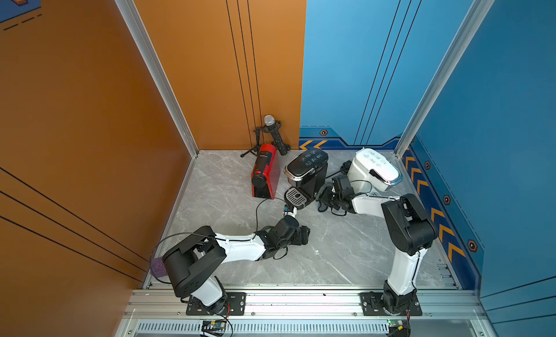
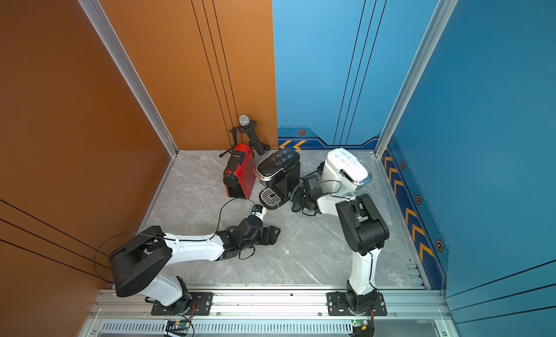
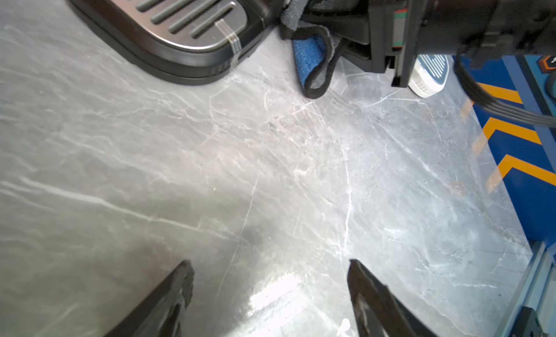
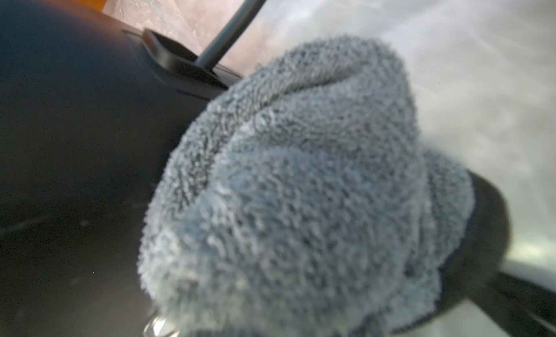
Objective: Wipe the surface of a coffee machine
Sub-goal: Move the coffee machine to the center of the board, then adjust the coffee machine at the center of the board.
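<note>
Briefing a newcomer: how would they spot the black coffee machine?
Below the seam where orange wall meets blue, three machines stand on the grey marble table. The black coffee machine is the middle one. Flanked by a red machine and a white machine, it alone is black with a chrome-rimmed top.

Top views: high overhead, tilted down onto whole counter (image 1: pixel 346 254), nearly same framing. Left wrist: low over counter, facing black coffee machine (image 3: pixel 180 28) base. Right wrist: jammed close on cloth (image 4: pixel 301 200), same machine alongside.
</note>
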Motion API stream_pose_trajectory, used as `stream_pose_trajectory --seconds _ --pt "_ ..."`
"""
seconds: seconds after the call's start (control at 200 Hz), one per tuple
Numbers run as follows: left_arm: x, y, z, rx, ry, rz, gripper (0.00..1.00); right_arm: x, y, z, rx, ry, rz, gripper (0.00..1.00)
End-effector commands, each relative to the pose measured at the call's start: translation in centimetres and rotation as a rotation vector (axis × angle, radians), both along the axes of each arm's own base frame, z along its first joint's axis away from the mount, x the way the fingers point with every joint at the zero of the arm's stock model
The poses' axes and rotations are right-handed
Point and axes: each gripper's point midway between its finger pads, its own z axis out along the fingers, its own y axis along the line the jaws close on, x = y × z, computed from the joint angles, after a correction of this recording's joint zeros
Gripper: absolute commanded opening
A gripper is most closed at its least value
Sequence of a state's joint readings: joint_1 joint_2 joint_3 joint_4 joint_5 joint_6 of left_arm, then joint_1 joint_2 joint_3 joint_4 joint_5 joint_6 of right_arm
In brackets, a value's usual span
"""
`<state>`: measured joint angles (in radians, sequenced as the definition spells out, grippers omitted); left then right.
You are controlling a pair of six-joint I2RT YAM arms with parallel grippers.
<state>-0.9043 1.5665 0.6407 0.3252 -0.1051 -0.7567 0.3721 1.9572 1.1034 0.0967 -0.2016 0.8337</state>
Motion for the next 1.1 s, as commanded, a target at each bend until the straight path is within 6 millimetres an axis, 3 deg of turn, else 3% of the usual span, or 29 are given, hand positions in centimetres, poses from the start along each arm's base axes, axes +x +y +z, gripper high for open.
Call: stream_pose_trajectory --seconds 0.0,0.025,0.045,0.14,0.325,0.41,0.515,0.545,0.641,0.781,0.926,1.001,1.096 --pt "-0.1 -0.4 -0.1 -0.004 0.014 -0.027 0.82 -1.0 0.1 -3.9 -0.089 0.126 0.076 0.07" --pt "-0.2 -0.4 -0.1 -0.005 0.015 -0.027 0.82 -0.4 0.1 -3.4 -0.091 0.115 0.079 0.07" --pt "-0.2 -0.3 -0.1 -0.005 0.016 -0.024 0.82 -0.3 0.0 -4.6 -0.102 0.137 0.081 0.07" --pt "-0.4 0.2 -0.2 -0.005 0.018 -0.014 0.82 1.3 0.2 -4.8 -0.124 0.142 0.096 0.07" --pt "-0.6 0.6 0.3 -0.014 0.008 -0.007 0.81 4.0 2.7 -2.9 -0.116 0.098 0.173 0.07" --pt "-0.7 0.6 0.7 -0.022 0.002 -0.009 0.81 4.2 3.3 -1.0 -0.103 0.067 0.202 0.07" --pt "-1.0 0.8 0.9 -0.019 -0.011 -0.005 0.81 3.2 2.0 2.3 -0.146 0.017 0.196 0.07" --pt "-1.1 0.8 0.9 -0.016 -0.014 -0.004 0.81 2.8 1.6 4.6 -0.153 -0.023 0.192 0.07" --pt "-1.3 0.5 1.0 -0.012 -0.022 -0.011 0.80 0.8 -0.1 9.1 -0.186 -0.089 0.186 0.07" --pt "-1.5 -1.3 1.3 -0.009 -0.034 -0.049 0.80 -2.3 -3.6 17.6 -0.227 -0.220 0.152 0.07" --pt "-1.6 -3.8 1.6 -0.015 -0.037 -0.095 0.80 -4.4 -9.4 25.7 -0.249 -0.341 0.041 0.08" --pt "-1.6 -5.2 1.7 -0.017 -0.040 -0.117 0.80 -4.7 -12.9 28.5 -0.261 -0.379 -0.036 0.08" --pt "-1.6 -6.9 2.0 -0.015 -0.045 -0.129 0.79 -4.5 -17.8 30.3 -0.255 -0.395 -0.150 0.08"
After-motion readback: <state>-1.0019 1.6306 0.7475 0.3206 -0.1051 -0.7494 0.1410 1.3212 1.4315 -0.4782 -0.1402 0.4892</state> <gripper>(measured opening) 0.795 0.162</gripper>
